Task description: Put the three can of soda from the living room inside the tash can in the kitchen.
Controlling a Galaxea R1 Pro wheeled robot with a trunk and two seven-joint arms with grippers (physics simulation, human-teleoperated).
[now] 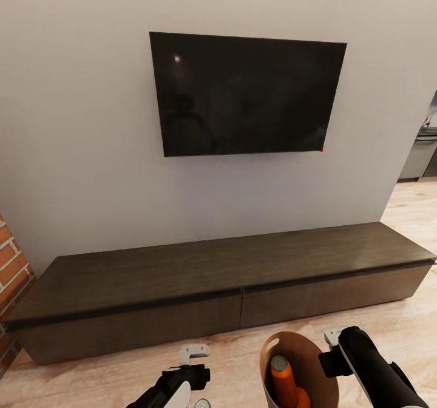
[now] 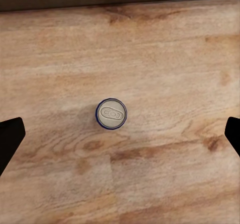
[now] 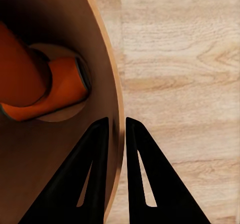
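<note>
Two orange cans [image 3: 45,89] already in the tan-lined round bin [image 1: 315,365], right gripper [image 3: 116,129] clenched on its rim; blue-sided grey-topped can [image 2: 111,114] stands on wood floor [image 2: 165,59] below splayed left gripper [image 1: 193,359], near the bin; kitchen trip remains.

Black TV [image 1: 247,95] on grey wall [image 1: 79,122] above long dark cabinet [image 1: 212,280].

I see bare wood floor [image 2: 165,49] all round the upright blue can [image 2: 111,114], my left fingers spread wide of it, low cabinet [image 1: 230,274] walling off the front, bin wall [image 3: 114,84] pinched between my right fingers, two orange cans [image 3: 45,86] crowding its bottom
</note>
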